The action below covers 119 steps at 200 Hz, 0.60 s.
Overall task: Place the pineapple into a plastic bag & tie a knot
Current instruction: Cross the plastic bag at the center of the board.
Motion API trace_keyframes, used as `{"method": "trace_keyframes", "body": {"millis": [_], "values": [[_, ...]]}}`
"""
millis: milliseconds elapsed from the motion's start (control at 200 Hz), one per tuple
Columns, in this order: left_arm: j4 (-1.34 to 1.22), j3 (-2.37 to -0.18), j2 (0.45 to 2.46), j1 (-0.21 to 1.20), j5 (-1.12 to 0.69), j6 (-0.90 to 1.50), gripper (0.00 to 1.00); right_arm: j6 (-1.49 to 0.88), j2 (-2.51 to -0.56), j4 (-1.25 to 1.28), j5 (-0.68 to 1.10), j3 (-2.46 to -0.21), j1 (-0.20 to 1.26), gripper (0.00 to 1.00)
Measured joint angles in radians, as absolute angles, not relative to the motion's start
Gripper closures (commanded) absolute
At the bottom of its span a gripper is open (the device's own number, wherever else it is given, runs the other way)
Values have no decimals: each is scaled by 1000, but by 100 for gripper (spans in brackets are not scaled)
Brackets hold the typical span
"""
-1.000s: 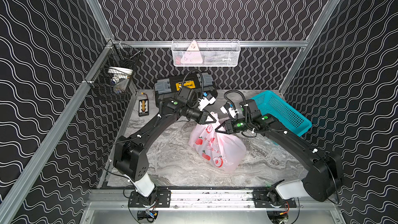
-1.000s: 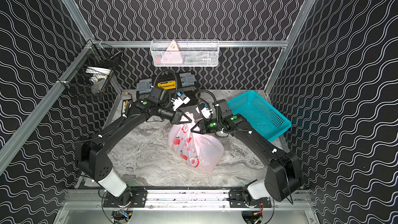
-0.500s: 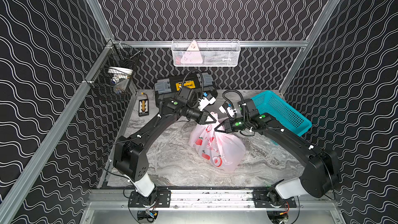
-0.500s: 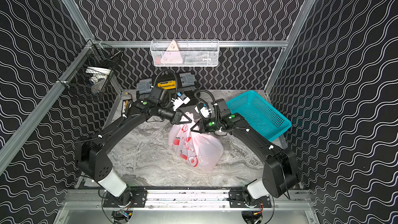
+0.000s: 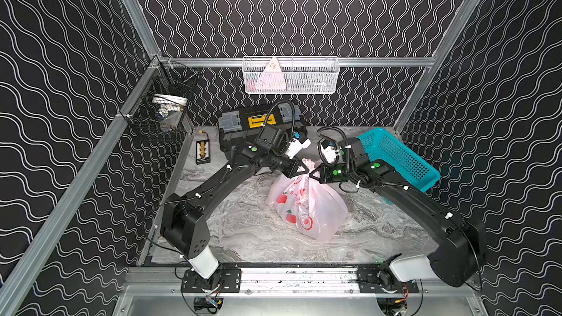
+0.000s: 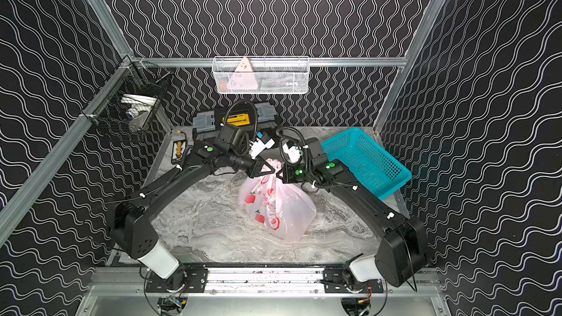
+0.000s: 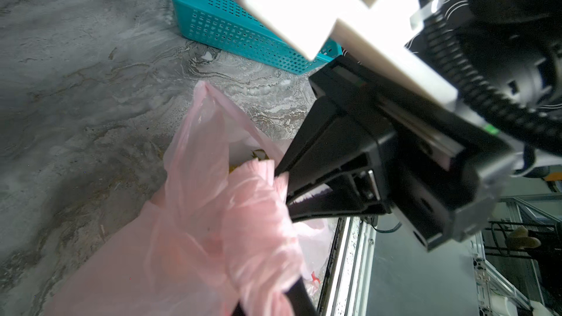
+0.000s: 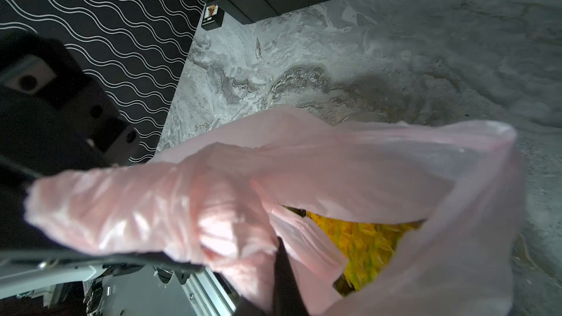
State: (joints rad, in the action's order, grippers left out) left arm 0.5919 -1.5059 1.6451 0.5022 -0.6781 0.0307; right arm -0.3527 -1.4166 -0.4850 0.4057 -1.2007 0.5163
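Note:
The pale-pink plastic bag (image 5: pixel 307 208) with red apple prints stands on the marble table in both top views (image 6: pixel 278 205). The yellow pineapple (image 8: pixel 365 238) shows inside through the bag's mouth. My left gripper (image 5: pixel 305 170) and right gripper (image 5: pixel 312 174) meet tip to tip over the bag's top. Each is shut on a bunched handle strip. In the wrist views the strips (image 7: pixel 258 208) (image 8: pixel 182 202) cross and wrap over each other in a loose twist. Whether this is a tied knot I cannot tell. A dark finger (image 8: pixel 284 275) pokes out from under the plastic.
A teal perforated basket (image 5: pixel 398 159) leans at the right behind my right arm. A black toolbox (image 5: pixel 243 123) stands at the back, with a small black device (image 5: pixel 202 151) beside it. A white wire basket (image 5: pixel 290 75) hangs on the back wall and a black one (image 5: pixel 161 110) on the left.
My right gripper has closed on a handle strip and edged towards the left gripper. The left gripper has stayed shut in place. The bag has kept its position.

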Motion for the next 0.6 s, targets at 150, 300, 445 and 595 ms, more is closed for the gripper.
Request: {"method": "trace_keyframes", "body": {"millis": [150,300,445,595], "values": [[552,-1495,1640,506,-670,83,100,-392,-1399,-445,371,-1183,519,100],[458,-1435,1609,512,-671,168,100,-436,-1398,-387,353,-1166,521,100],[357,-1382,1590,519,-669,279,100,-486,-1389,-281,347,-1113,521,100],[229,-1314,1573,522,-664,425,100,-540,-1383,-121,358,-1032,521,100]]}}
